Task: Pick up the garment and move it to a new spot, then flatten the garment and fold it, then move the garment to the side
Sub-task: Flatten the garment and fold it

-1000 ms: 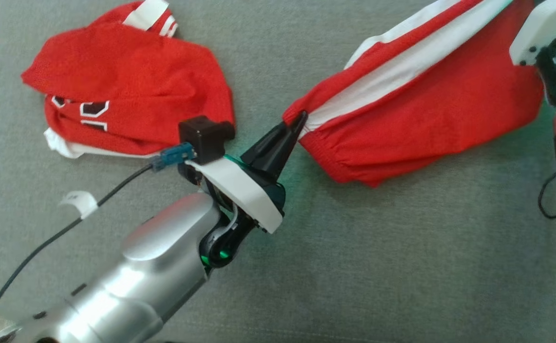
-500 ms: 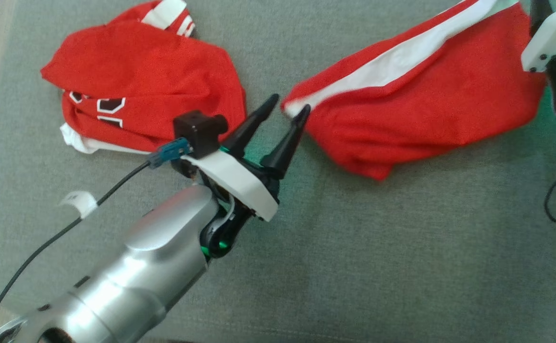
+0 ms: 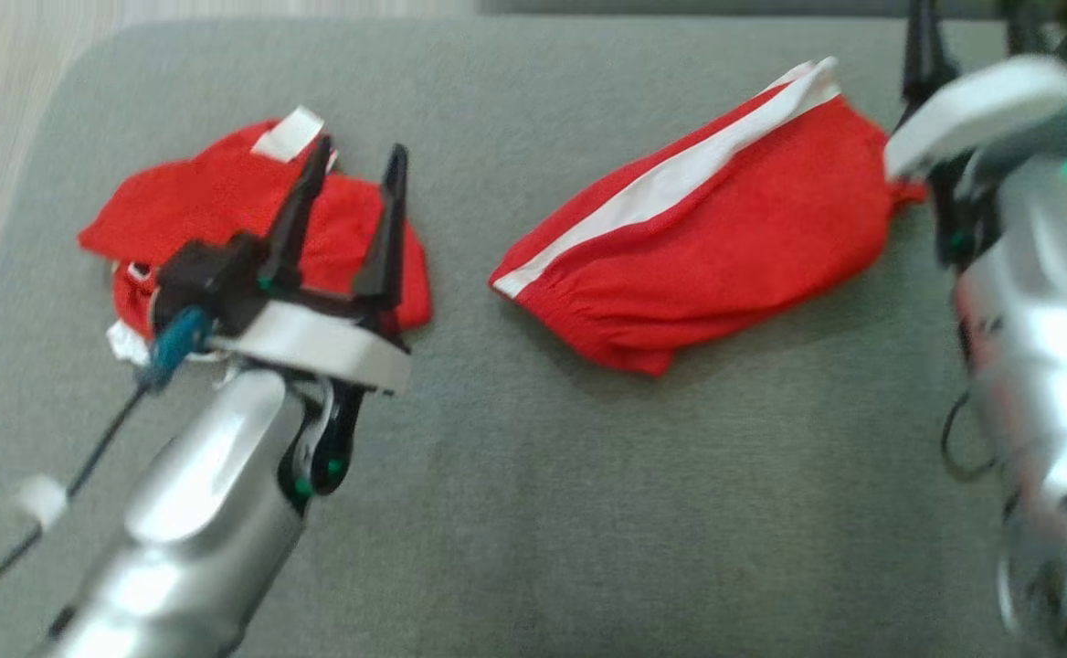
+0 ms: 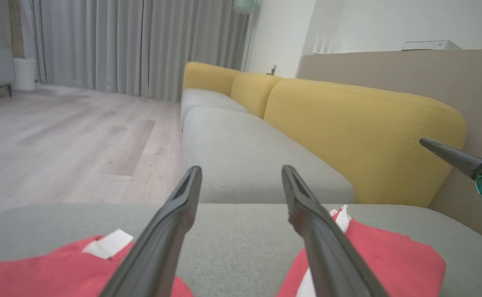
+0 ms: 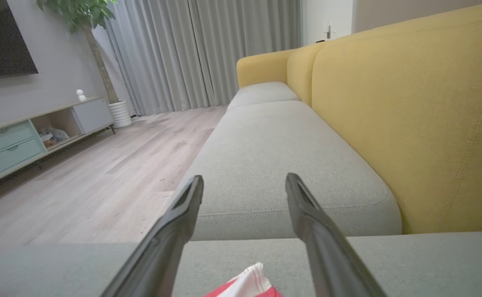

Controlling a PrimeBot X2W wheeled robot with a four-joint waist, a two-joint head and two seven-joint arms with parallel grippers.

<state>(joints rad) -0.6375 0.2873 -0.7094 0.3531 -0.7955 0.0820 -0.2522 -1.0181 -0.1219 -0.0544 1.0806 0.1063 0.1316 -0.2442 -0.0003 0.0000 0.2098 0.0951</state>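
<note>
- Head view: the striped garment (image 3: pixel 707 247), red with a white band, lies bunched on the grey cushion (image 3: pixel 515 512), right of the middle, with nothing gripping it; the left gripper (image 3: pixel 360 164) stands with its two dark fingers spread wide and empty, seen in front of a second red garment (image 3: pixel 214 196) at the cushion's left, well apart from the striped one; the right forearm (image 3: pixel 1045 347), blurred, sits at the right edge, just beside the striped garment's far end
- Left wrist view: the left fingers splay wide with only cushion between them; red cloth lies on either side at the bottom, the striped garment to the right; beyond are a sofa (image 4: pixel 360 128) with a yellow back, a wooden floor (image 4: pixel 59 136) and grey curtains (image 4: pixel 121 45)
- Right wrist view: the right gripper (image 5: pixel 244 181) is spread wide and empty; a red-and-white corner of the striped garment pokes up at the bottom edge between the fingers, touching neither
</note>
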